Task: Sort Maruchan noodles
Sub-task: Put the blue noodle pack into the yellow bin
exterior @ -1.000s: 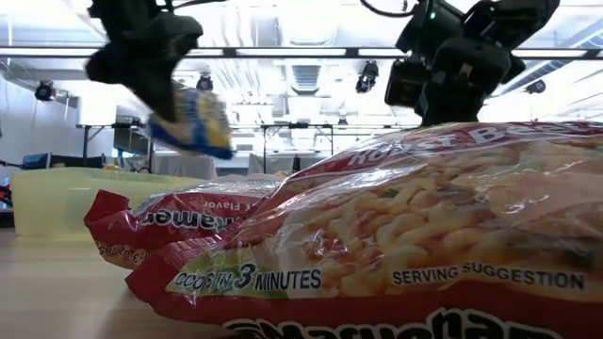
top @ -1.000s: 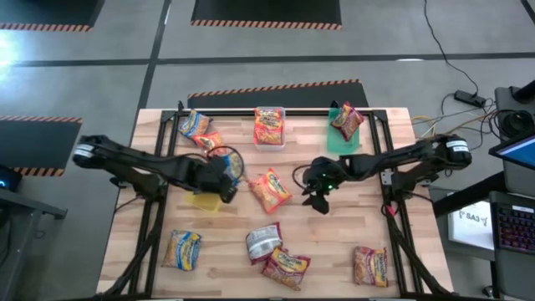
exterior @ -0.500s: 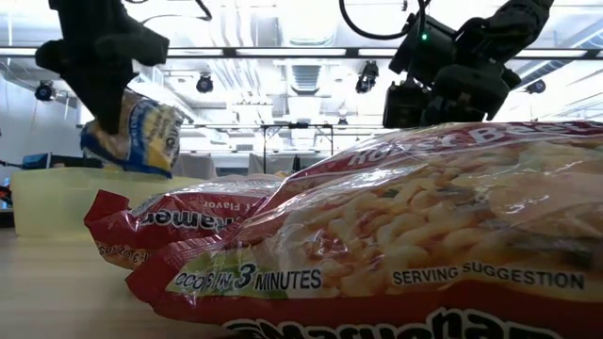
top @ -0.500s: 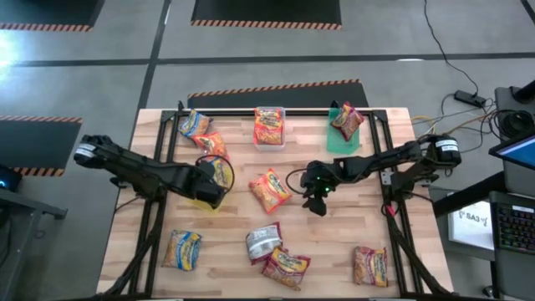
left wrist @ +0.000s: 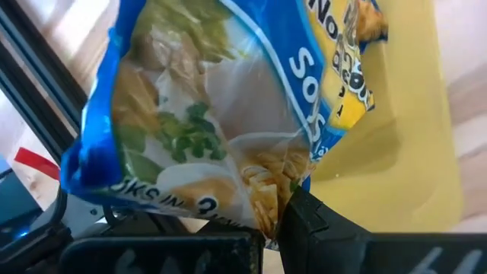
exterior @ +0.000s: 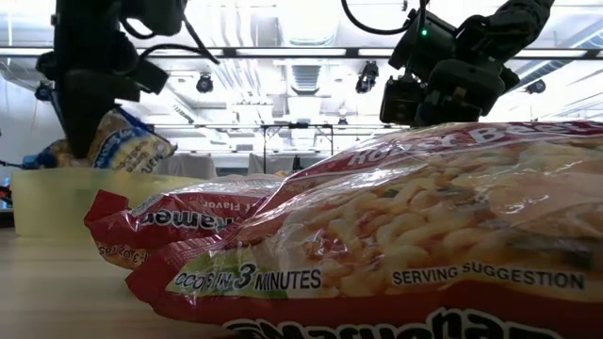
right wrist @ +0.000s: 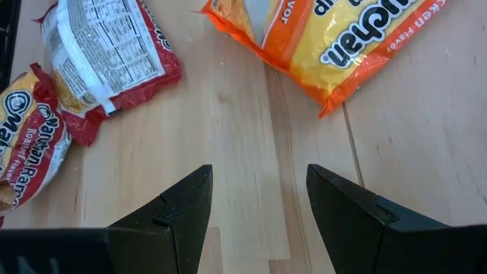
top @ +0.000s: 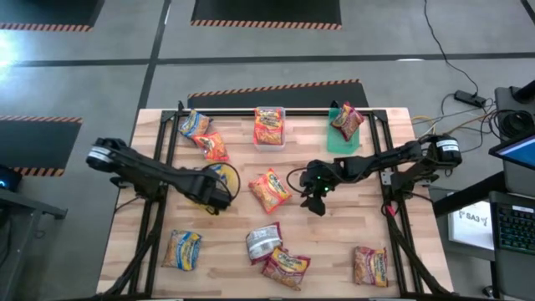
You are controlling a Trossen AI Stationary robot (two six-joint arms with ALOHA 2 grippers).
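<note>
My left gripper is shut on a yellow-and-blue noodle packet over the yellow tub. In the low view the packet hangs with its lower end about level with the tub's rim. My right gripper is open and empty above the table, right of an orange packet that lies flat mid-table. The right wrist view shows this orange packet beyond the right gripper. My left gripper pinches one edge of the yellow-and-blue packet between its two fingers. The fingers come from above, slanting down. The packet hangs below them, lifted clear of the table, above the yellow tub.
A clear tub with an orange packet and a green tub with a dark red packet stand at the far edge. Loose packets lie far left and near the front, silvery.
My left gripper has gone down toward the yellow tub and a little toward the table's left with the yellow-and-blue packet, which now hangs at the tub's rim instead of high above it. My right gripper has gone down slightly and stays open.
</note>
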